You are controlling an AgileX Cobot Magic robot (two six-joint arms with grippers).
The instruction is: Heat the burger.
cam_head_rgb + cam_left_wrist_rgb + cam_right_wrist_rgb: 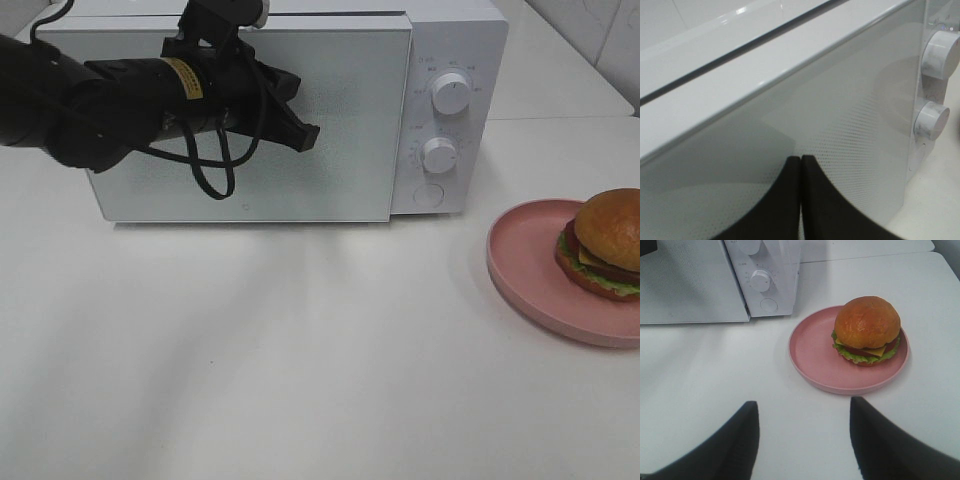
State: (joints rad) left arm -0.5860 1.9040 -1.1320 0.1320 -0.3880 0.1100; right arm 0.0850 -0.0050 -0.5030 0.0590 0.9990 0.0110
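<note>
A white microwave [250,120] stands at the back of a white table [300,350], its door [330,150] shut and two round knobs [452,95] one above the other on the panel at its right end, with a round button [428,196] below them; the burger [604,243] sits on a pink plate [530,270] at the table's right edge, well apart from the microwave and off to the right of it; its glossy brown bun is on top, with green lettuce, yellow cheese and a red-brown layer showing beneath; in the right wrist view the burger [867,330] rests toward the far side of the plate [812,347], not in its middle, and the plate lies just beside the microwave's front corner; the left gripper [298,130] reaches in from the left, held up in front of the door's upper middle; in the left wrist view its fingers [785,200] are pressed together with only a thin seam between them and nothing in them, close to the dotted door glass [850,130], though whether they touch it I cannot tell; the right gripper [804,435] hangs above bare table on the near side of the plate, its fingers [740,440] spread wide and holding nothing, apart from plate and burger.
</note>
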